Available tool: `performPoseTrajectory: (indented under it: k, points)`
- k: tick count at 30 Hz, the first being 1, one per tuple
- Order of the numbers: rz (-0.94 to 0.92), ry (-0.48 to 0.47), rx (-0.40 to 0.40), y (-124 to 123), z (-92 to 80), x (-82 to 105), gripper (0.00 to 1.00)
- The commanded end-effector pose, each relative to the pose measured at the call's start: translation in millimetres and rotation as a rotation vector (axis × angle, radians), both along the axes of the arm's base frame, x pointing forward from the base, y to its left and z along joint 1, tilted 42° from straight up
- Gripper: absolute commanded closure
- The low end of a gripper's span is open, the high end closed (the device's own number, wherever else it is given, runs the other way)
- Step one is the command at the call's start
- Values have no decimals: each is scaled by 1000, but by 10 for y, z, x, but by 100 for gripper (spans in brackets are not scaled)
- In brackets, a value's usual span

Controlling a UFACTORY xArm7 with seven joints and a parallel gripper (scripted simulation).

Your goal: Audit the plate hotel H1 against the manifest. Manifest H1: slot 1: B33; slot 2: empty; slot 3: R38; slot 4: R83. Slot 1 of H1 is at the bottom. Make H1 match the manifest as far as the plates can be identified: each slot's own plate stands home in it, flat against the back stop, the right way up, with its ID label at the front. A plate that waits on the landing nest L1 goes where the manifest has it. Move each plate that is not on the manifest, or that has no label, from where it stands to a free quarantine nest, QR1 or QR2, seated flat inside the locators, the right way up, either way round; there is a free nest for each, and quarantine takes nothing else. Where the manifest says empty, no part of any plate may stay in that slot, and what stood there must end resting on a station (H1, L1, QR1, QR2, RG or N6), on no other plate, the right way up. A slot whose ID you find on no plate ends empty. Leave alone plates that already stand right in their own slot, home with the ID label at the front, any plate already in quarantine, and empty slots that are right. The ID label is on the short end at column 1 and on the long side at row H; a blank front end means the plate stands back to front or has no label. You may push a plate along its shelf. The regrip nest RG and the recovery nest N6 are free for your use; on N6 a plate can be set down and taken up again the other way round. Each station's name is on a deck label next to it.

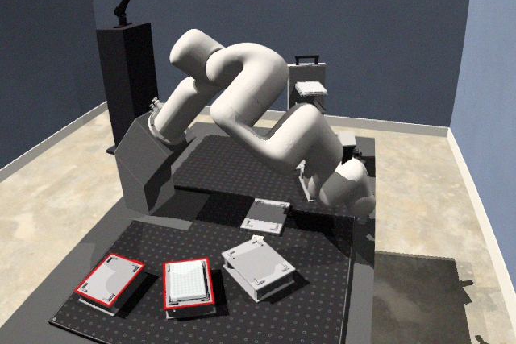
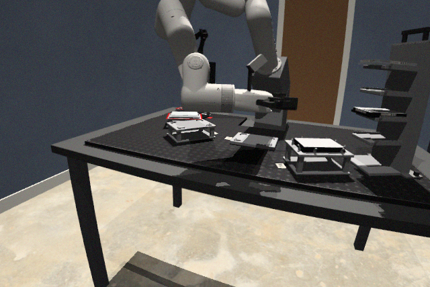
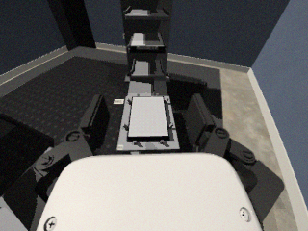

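While the white arm [image 2: 194, 78] reaches level over the dark bench [image 2: 242, 193], the stations line up across the exterior view from left to right. Farthest left, at the far edge, a red-bordered quarantine nest [image 2: 183, 115] carries a pale plate; in the top view that is the right-hand one of two red-framed nests, its plate [image 1: 186, 280] showing a grid of wells, while the other red nest [image 1: 109, 278] has only a flat grey top. Just in front stands a raised grey nest [image 2: 189, 128] with corner locators, its top bare. Next comes a low flat nest [image 2: 254, 140] lying close to the bench surface, also bare. Above it hangs the pincer [image 2: 277, 102], its black fingers spread to their widest with nothing between them, pointing right toward the hotel and held well above the deck. Right of that is a nest on posts [image 2: 318, 158], and a plate [image 2: 318, 144] with a plain light top sits flat on it, inside the pins; the wrist view looks down on this same plate [image 3: 148, 116] framed between the two spread fingers. At the far right rises the plate hotel H1 [image 2: 404, 103], a grey tower with shelves facing left. A dark plate [image 2: 371, 111] sits on a middle shelf, thinner pale shapes lie on the shelves above and below, and no labels can be read.
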State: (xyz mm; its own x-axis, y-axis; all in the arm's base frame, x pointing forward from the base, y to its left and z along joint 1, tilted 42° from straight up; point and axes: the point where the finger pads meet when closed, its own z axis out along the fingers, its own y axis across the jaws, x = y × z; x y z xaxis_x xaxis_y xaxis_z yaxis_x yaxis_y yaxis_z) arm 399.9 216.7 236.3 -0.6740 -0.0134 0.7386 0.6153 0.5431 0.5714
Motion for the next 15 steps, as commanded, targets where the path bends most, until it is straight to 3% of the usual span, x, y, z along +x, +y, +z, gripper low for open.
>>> performPoseTrajectory:
  k: [1, 6, 15]
  points:
    - [0, -2, 0, 2, 23, -15, 0]
    - [0, -2, 0, 2, 22, -14, 0]
    - [-86, -83, -92, 2, 22, -14, 0]
